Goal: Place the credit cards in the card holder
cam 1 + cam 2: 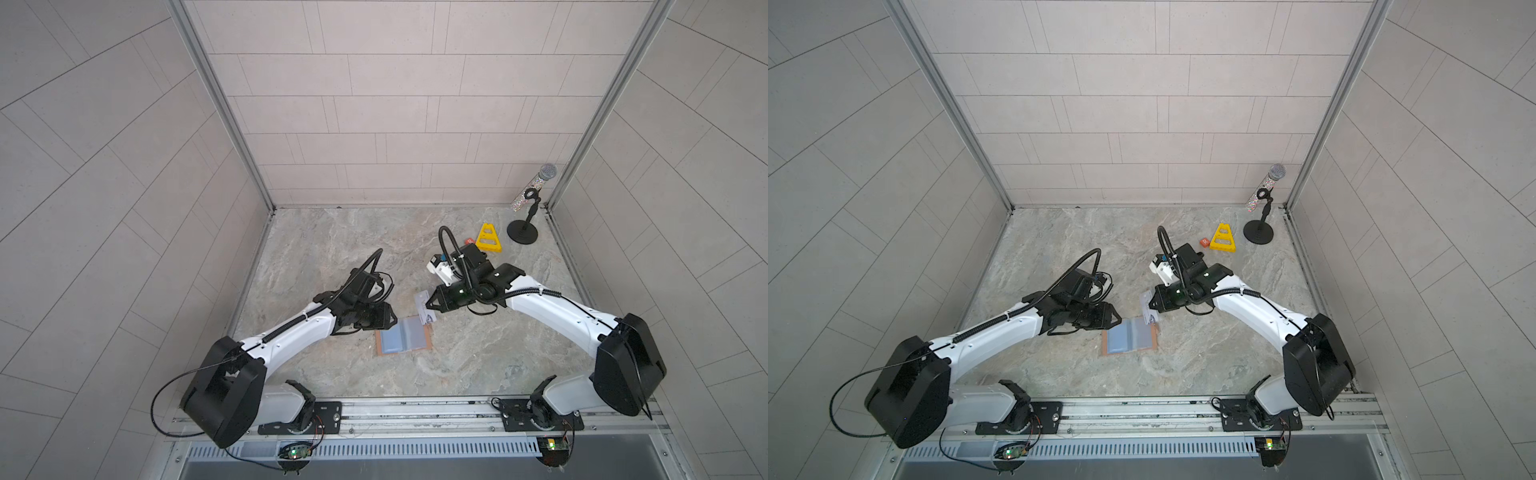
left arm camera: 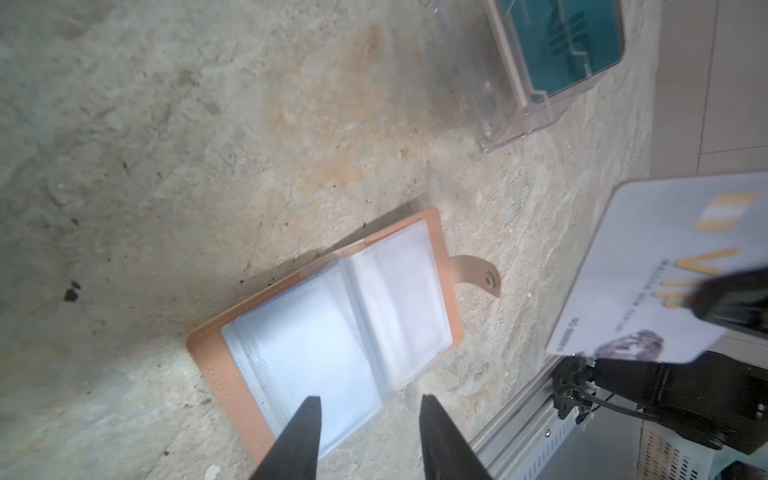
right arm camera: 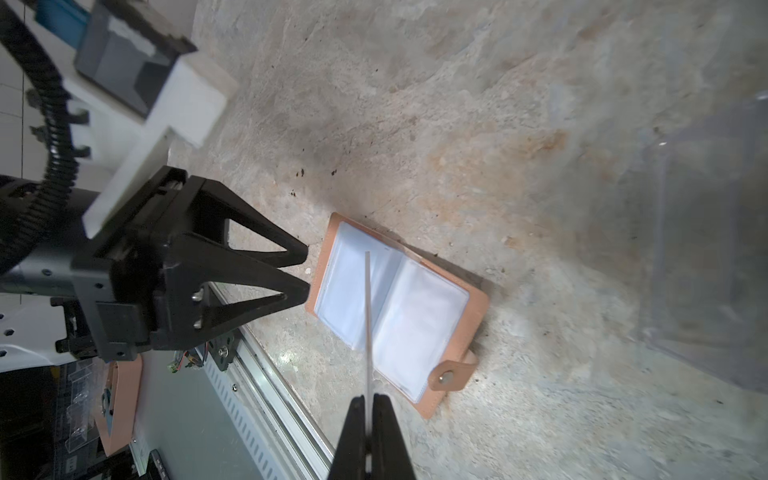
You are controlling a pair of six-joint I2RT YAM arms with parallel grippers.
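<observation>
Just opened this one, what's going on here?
The right gripper is shut on a white VIP card, held on edge in the air near the open card holder. The left gripper hangs open at the holder's edge, holding nothing. No card shows in the sleeves facing up; a teal card sits in the clear stand.

— What colours do you see?
— My thin rectangular plastic card (image 2: 648, 291) is white, gold-lettered, dark-printed. The leather booklet card holder (image 2: 210, 353) is tan-pink, its sleeves (image 2: 307, 353) pale bluish. Marbled grey-beige stone tabletop (image 2: 166, 145).
</observation>
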